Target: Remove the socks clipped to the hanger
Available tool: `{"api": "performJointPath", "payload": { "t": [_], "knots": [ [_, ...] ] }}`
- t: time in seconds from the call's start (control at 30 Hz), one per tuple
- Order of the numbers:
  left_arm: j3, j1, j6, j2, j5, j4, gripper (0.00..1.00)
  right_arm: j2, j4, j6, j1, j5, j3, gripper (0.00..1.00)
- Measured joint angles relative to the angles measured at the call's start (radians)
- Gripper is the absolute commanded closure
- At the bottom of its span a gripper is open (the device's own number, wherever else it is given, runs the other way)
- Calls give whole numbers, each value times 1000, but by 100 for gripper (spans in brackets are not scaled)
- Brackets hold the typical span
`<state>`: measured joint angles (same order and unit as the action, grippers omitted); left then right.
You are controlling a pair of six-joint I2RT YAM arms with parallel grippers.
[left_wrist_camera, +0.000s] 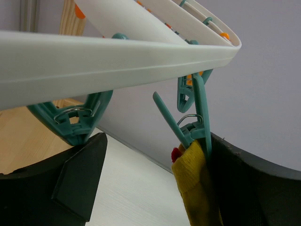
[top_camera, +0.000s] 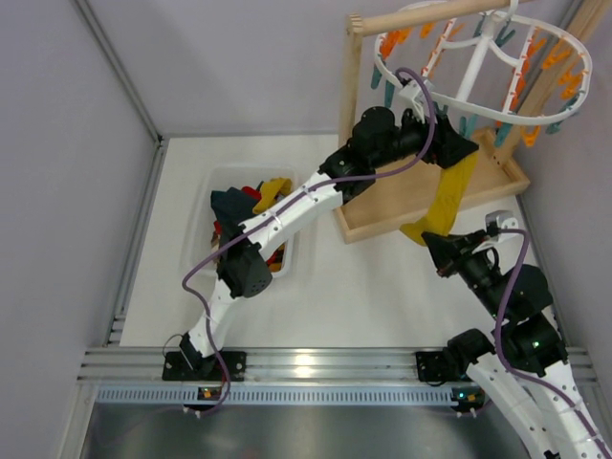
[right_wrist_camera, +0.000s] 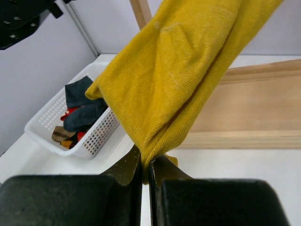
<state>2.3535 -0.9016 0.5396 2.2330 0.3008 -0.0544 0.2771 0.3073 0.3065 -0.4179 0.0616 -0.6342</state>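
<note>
The white oval hanger [top_camera: 478,57] hangs from the wooden stand at the back right, its rim lined with orange and teal clothespins. One mustard-yellow sock [top_camera: 448,196] hangs from a teal clothespin [left_wrist_camera: 194,125] under the rim [left_wrist_camera: 117,56]. My left gripper [top_camera: 448,143] is open, its fingers [left_wrist_camera: 70,179] straddling that clothespin and the sock's top [left_wrist_camera: 197,183]; the pin lies against the right finger. My right gripper [top_camera: 435,251] is shut on the sock's lower end [right_wrist_camera: 188,70], its jaws pinching the fabric [right_wrist_camera: 146,169]. Other socks lie in a basket.
A white perforated basket [top_camera: 215,174] at the left centre holds dark teal, red and mustard socks; it also shows in the right wrist view [right_wrist_camera: 47,127]. The wooden stand's tray base [top_camera: 402,206] lies under the hanger. An empty teal clothespin [left_wrist_camera: 75,117] hangs beside the left finger.
</note>
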Motion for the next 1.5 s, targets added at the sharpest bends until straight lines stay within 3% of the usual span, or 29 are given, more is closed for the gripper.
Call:
{"api": "performJointPath", "payload": {
  "t": [0.23,0.43,0.6,0.83,0.93,1.07,1.1,1.17,1.2,1.27,1.3,1.5],
  "knots": [
    [42,9,1,33,-2,-37,14,0,-2,-11,0,79,5,100],
    [59,16,18,34,-5,-93,24,1,-1,-14,0,102,26,100],
    [79,16,27,50,-25,-135,26,2,-6,-14,0,122,26,100],
    [97,15,45,96,-32,-173,55,14,-11,-14,0,132,35,100],
    [98,12,53,103,-29,-176,72,18,-11,-14,0,135,39,100],
    [99,11,50,103,-33,-183,74,13,-2,-2,0,160,39,100],
    [99,11,50,103,-33,-183,85,8,1,2,0,163,40,100],
    [99,11,49,103,-34,-183,88,-13,9,11,0,171,47,100],
    [99,11,49,103,-34,-183,87,-25,12,13,0,172,51,100],
    [98,11,50,103,-34,-185,53,-48,26,20,0,171,55,100],
    [95,11,48,102,-34,-187,45,-57,28,22,0,169,58,100],
    [-45,16,72,64,-30,-214,21,-73,71,37,0,141,58,100]
  ]
}}
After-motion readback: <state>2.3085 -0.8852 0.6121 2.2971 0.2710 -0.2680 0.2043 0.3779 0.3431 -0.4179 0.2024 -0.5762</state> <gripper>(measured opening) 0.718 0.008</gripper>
